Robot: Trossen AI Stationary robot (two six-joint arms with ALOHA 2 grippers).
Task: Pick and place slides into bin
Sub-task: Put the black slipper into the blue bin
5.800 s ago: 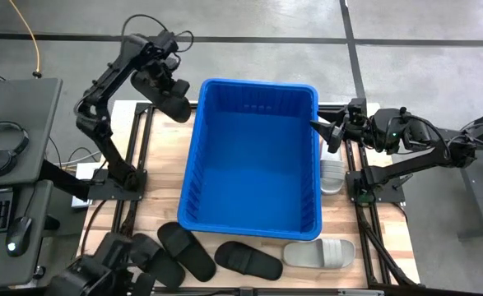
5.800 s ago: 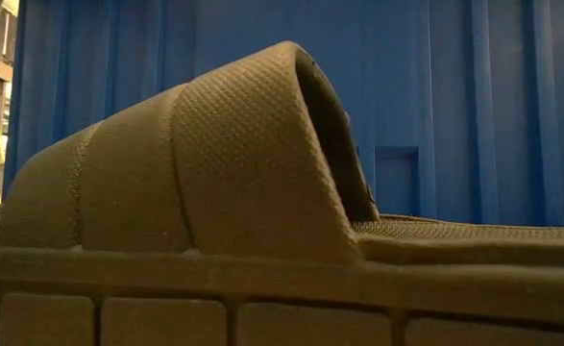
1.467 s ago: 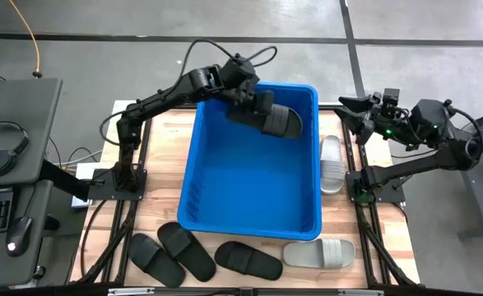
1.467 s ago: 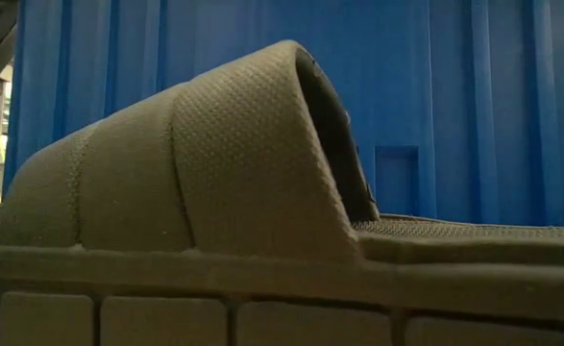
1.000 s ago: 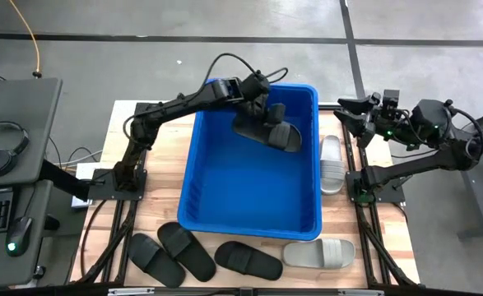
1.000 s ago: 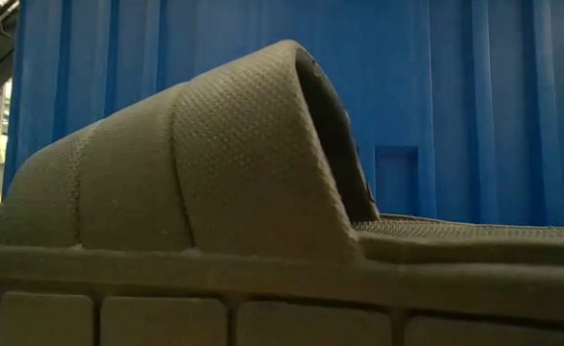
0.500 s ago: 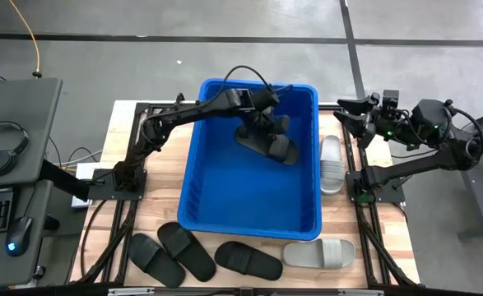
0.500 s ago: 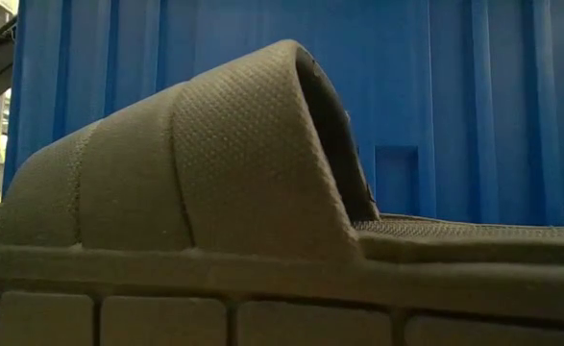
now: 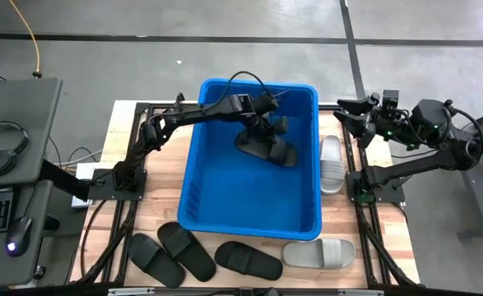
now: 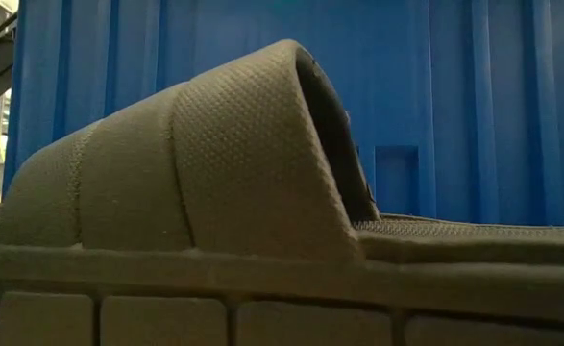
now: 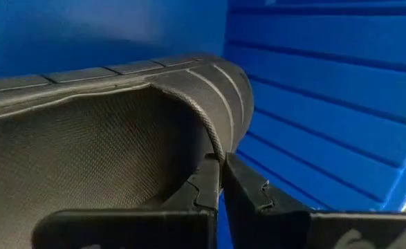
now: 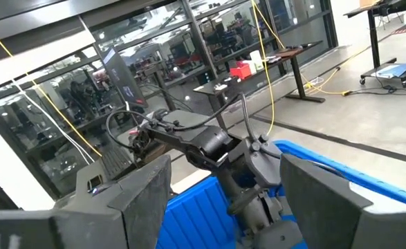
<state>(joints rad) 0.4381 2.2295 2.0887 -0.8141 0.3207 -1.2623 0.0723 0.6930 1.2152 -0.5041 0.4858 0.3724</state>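
Our left gripper (image 9: 267, 134) was clamped tight on a black slide's (image 9: 267, 150) strap edge, low inside the blue bin (image 9: 193, 185); it looked light and flexible (best pinched there). The right gripper (image 9: 350, 117) waited wide open, empty.

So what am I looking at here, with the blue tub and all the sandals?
Two robot arms work at a wooden table. One camera looks down from above, one sits at table height, and each wrist carries one. The left gripper reaches into the blue bin, its fingers shut on a black slide's strap. The right gripper waits open beside the bin. Three black slides and two grey slides lie on the table. The table-height view is filled by one black slide up close.
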